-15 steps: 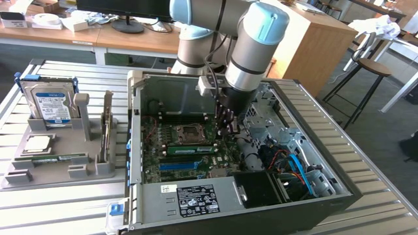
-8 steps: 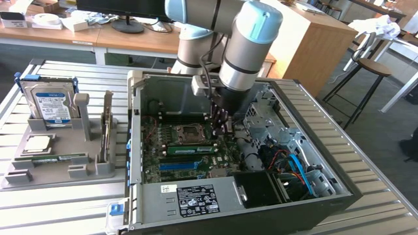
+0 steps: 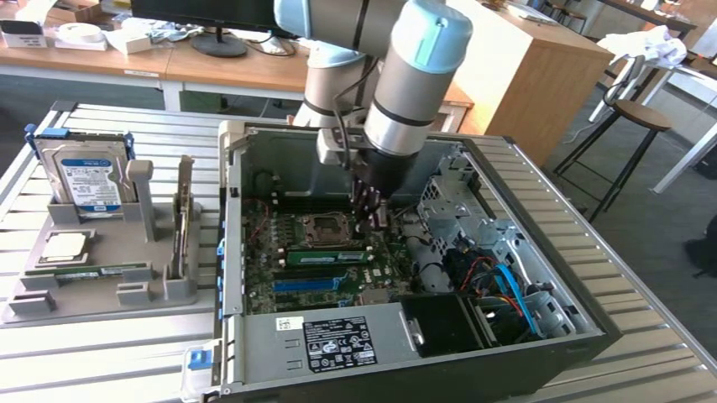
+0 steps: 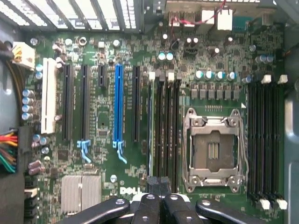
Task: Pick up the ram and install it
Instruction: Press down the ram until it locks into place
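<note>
The ram (image 3: 327, 256) is a thin green stick standing on edge in a motherboard slot beside the CPU socket (image 3: 321, 227), inside the open computer case. In the wrist view the ram (image 4: 150, 126) shows edge-on as a narrow strip in the first of the black slots. My gripper (image 3: 372, 220) hangs inside the case just above the board, close to one end of the stick. Its fingers (image 4: 152, 183) are pressed together with nothing between them, and the gripper (image 4: 158, 183) sits over the end of the slot row. I cannot tell whether the tips touch the stick.
The case walls (image 3: 233, 210) and the drive cage (image 3: 448, 201) box in the arm. A long blue slot (image 4: 117, 102) lies next to the black slots. On the exterior view's left, a grey fixture (image 3: 101, 285) holds a hard drive (image 3: 90, 180), an upright card (image 3: 183, 218) and a flat green board (image 3: 84, 273).
</note>
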Controlling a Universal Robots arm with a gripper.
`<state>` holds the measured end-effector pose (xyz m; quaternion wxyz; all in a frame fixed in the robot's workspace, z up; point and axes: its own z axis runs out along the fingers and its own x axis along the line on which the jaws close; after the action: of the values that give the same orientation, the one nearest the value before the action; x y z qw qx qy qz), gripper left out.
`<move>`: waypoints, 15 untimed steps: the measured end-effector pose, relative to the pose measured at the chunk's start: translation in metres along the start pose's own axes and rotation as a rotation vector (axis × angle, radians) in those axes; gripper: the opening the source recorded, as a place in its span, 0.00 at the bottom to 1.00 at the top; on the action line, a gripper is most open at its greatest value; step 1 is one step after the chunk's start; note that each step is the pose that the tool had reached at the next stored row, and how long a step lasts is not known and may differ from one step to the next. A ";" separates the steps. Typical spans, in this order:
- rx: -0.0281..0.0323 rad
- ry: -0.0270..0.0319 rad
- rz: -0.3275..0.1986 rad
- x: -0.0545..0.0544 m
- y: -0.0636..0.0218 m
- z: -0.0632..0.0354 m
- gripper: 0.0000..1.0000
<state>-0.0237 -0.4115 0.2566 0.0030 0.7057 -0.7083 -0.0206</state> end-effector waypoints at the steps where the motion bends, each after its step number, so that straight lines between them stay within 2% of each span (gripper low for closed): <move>1: 0.0000 0.0000 0.001 0.000 0.0019 0.0001 0.10; 15: 0.0002 -0.0002 0.008 0.000 0.0310 0.0012 0.10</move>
<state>-0.0547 -0.4115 0.2564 0.0029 0.7028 -0.7111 -0.0206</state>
